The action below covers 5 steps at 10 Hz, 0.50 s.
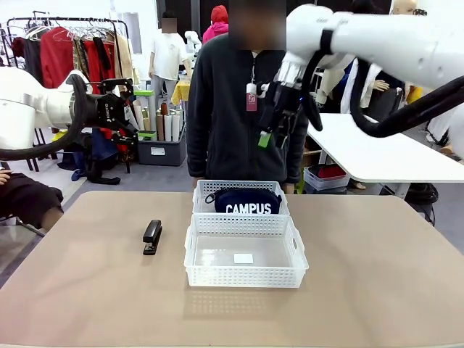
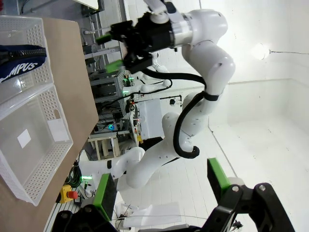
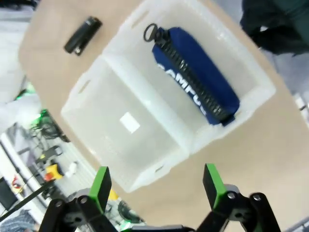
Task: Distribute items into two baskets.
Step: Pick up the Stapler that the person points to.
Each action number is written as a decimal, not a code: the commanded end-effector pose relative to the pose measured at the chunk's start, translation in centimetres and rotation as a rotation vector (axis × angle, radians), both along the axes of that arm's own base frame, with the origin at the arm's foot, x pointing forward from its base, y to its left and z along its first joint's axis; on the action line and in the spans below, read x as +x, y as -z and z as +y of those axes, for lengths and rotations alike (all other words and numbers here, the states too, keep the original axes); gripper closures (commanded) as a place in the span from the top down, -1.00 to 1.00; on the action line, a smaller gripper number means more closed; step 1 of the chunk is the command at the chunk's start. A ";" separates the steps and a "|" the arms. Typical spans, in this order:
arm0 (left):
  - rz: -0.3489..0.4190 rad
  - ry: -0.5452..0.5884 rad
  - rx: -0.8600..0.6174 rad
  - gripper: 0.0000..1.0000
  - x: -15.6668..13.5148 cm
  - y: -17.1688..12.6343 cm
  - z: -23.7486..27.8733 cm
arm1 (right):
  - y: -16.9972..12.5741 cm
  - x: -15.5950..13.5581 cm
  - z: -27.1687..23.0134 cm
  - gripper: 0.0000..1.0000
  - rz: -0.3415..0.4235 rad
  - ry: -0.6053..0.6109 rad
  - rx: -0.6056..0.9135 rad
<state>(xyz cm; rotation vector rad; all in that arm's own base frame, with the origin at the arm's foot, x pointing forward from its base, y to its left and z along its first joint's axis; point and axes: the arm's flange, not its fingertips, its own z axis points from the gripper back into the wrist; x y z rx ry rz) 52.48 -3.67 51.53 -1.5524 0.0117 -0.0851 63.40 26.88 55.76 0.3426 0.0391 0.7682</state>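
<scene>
The navy "CAMPUS" pouch [image 1: 243, 201] lies in the far basket [image 1: 203, 187]. Directly in front of it, the larger near basket [image 1: 245, 274] holds nothing but a white label on its floor. The black stapler [image 1: 151, 237] lies on the table to the left of the baskets. My left gripper [image 1: 134, 109] hangs open, high off the table's left side. My right gripper [image 1: 267, 134] is open, raised above and behind the far basket. The right wrist view looks down between open fingers [image 3: 157, 186] on the pouch [image 3: 198, 79], the stapler [image 3: 83, 35] and the near basket [image 3: 87, 89].
A person in a dark fleece [image 1: 232, 101] stands at the far edge behind the baskets. The tan tabletop [image 1: 377, 275] is bare to the right and in front. The left wrist view shows open fingers [image 2: 161, 186], the baskets [image 2: 43, 154] and my right arm [image 2: 203, 43].
</scene>
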 end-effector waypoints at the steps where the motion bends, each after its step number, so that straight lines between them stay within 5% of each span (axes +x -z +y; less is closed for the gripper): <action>1: -0.001 -0.002 -0.002 1.00 -0.1 -0.1 0.1 | -1.7 -2.9 -2.1 1.00 0.015 0.100 0.098; 5: -0.001 -0.002 -0.002 1.00 -0.1 -0.1 0.1 | -3.5 -5.3 -6.7 1.00 -0.019 0.287 0.185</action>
